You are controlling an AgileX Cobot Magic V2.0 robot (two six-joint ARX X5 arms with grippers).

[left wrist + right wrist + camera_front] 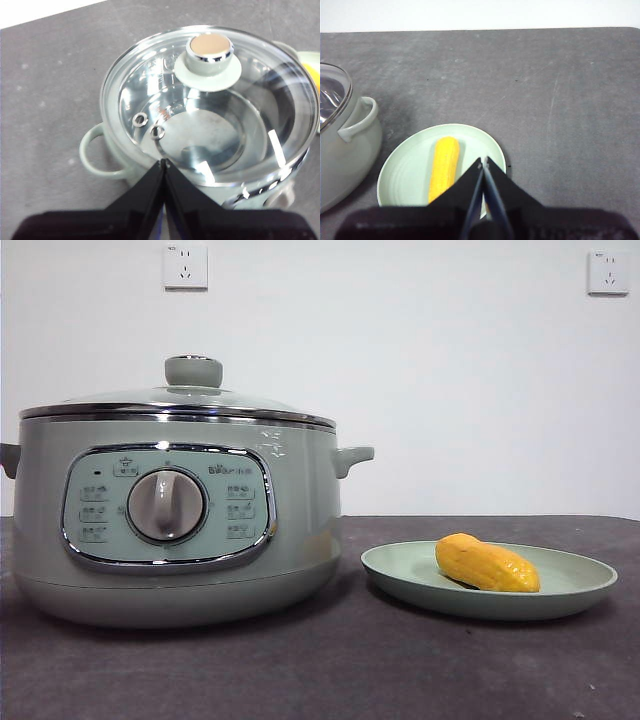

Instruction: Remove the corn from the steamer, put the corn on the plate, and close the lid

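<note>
The sage-green steamer [170,520] stands at the left with its glass lid [180,400] seated on the chrome rim. The lid [210,105] and its pale green knob [210,50] show from above in the left wrist view. My left gripper [163,162] is shut and empty, held high on the near side of the pot, short of its edge. The corn [487,563] lies on the plate [580,585] at the right. My right gripper [482,161] is shut and empty, held high on the near side of the plate [405,170], short of it.
The dark grey table [400,670] stretches around both things. A white wall with two sockets [185,265] stands behind. The steamer's right handle [360,120] sits close to the plate's rim. Neither arm shows in the front view.
</note>
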